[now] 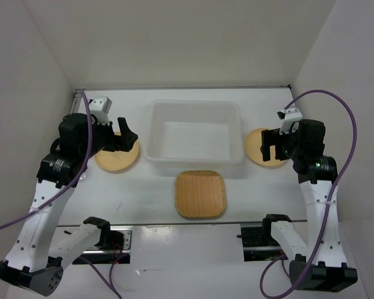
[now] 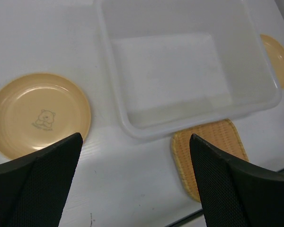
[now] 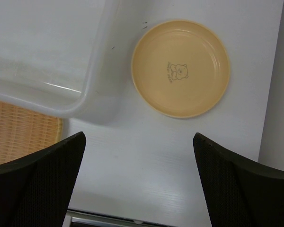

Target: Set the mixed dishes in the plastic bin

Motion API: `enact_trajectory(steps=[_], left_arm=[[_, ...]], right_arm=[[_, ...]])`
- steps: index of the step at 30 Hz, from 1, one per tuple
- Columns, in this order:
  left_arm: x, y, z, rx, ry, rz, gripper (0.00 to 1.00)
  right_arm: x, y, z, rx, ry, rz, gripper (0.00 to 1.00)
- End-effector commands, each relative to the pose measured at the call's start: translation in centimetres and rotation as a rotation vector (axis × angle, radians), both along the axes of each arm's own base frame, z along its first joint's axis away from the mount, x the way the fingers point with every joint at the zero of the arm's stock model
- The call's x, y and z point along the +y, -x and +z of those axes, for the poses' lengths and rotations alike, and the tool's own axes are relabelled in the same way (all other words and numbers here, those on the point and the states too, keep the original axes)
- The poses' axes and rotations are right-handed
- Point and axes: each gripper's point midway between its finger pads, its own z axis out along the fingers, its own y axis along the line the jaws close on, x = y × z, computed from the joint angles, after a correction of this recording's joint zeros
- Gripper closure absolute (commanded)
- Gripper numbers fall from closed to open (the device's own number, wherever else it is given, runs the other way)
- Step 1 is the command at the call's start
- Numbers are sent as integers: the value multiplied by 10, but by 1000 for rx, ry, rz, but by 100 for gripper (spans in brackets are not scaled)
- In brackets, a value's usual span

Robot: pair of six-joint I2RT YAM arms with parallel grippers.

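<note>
The translucent white plastic bin point(image 1: 195, 132) stands mid-table and looks empty; it also shows in the left wrist view point(image 2: 189, 66) and the right wrist view point(image 3: 42, 52). The square orange woven tray point(image 1: 201, 194) lies just in front of it. One pale-orange plate point(image 1: 116, 159) lies left of the bin, another point(image 1: 262, 147) lies right of it. My left gripper point(image 1: 126, 135) is open and empty above the left plate point(image 2: 40, 113). My right gripper point(image 1: 272, 144) is open and empty above the right plate point(image 3: 181, 68). A clear cup is partly in view at the left, mostly hidden by my left arm.
White walls enclose the table on the left, back and right. The table's near edge with the arm mounts point(image 1: 187, 237) runs below the tray.
</note>
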Motion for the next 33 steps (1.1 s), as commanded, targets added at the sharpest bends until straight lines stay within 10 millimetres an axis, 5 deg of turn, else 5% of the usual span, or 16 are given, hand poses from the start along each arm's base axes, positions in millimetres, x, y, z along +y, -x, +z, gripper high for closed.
enact_trajectory(steps=[1,7,10,11,13,18,25,33], left_arm=[[-25,-1,-28,150,67,-56,0],[-71,11,-112,468,115,-188,0],[-98,24,-137,585,141,-300,0],[-102,24,-146,620,131,-303,0],[-104,22,-149,623,111,-314,0],[-103,25,-157,654,96,-314,0],[-114,38,-191,789,137,-342,0],[-138,59,-206,818,198,-356,0]], right_arm=[[5,-1,14,-92,-45,-22,2],[24,-2,3,-38,-70,114,2],[42,3,-5,-7,-45,309,34],[55,9,-10,14,-48,398,68],[60,3,-17,12,-6,464,100],[101,5,-37,-7,103,727,100],[131,37,-97,47,371,1108,100],[169,38,-127,-78,620,1399,100]])
